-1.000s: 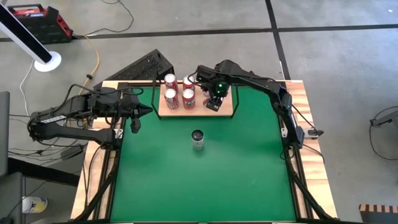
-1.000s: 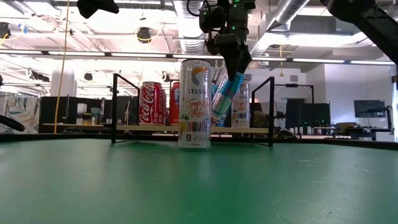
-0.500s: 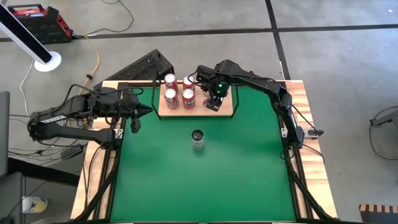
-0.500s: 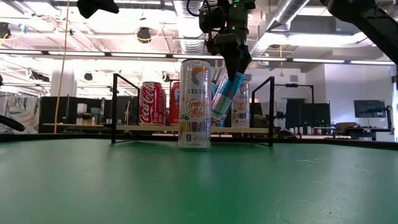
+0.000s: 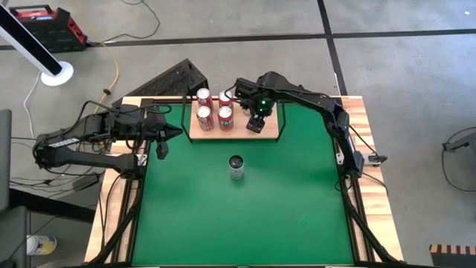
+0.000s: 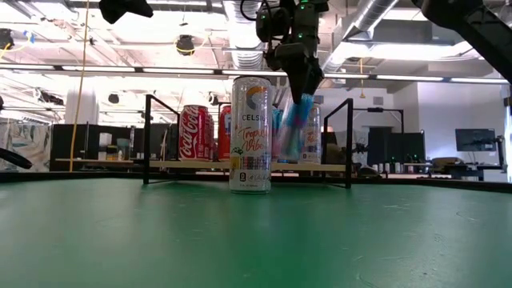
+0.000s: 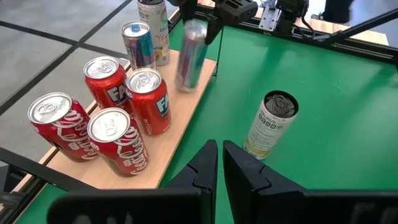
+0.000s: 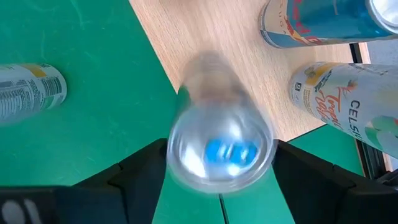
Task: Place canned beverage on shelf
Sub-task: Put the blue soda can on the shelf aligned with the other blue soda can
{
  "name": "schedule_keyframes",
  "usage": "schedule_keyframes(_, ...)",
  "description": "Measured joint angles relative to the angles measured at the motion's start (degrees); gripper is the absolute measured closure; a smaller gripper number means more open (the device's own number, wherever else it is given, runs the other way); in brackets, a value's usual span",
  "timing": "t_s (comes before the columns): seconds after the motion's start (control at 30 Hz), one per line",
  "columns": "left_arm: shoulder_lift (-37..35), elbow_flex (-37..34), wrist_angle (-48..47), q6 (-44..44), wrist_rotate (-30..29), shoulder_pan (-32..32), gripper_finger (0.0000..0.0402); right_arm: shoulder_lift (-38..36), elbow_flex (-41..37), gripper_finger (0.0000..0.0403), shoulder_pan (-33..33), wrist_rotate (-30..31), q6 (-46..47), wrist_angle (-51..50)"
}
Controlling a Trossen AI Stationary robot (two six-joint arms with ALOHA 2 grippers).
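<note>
A slim blue can stands nearly upright and blurred on the light-wood shelf board at the table's far edge, its foot on the board. My right gripper hangs over it, open. Its fingers stand on either side of the can's top. Several red cans stand on the board's left part, and two more slim cans at the back of its right part. A white Celsius can stands on the green table in front of the shelf. My left gripper is shut and empty at the table's left edge.
The shelf's black frame rails rise at both ends of the board. The red cans crowd the board to the left of the blue can. The green felt in front of the Celsius can is bare.
The blue can was slanted under my right gripper. It has swung toward upright with its foot on the shelf board, and it shows blurred now. My right gripper has stayed over the shelf. My left arm has kept still.
</note>
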Motion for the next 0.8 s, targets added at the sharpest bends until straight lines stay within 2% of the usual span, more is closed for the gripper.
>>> schedule_keyframes(0.27,0.0,0.0,0.0,-0.1,0.0,0.0,0.0391,0.0,0.0,0.0057,0.0,1.3,0.0,0.1)
schedule_keyframes(0.47,0.0,0.0,0.0,-0.1,-0.4,0.0,0.0391,-0.8,0.0,0.0050,0.1,1.4,0.0,0.1)
schedule_keyframes(0.8,0.0,0.0,0.0,-0.7,-1.4,0.0,0.0391,-11.0,-1.2,0.0056,2.7,1.4,0.8,0.6)
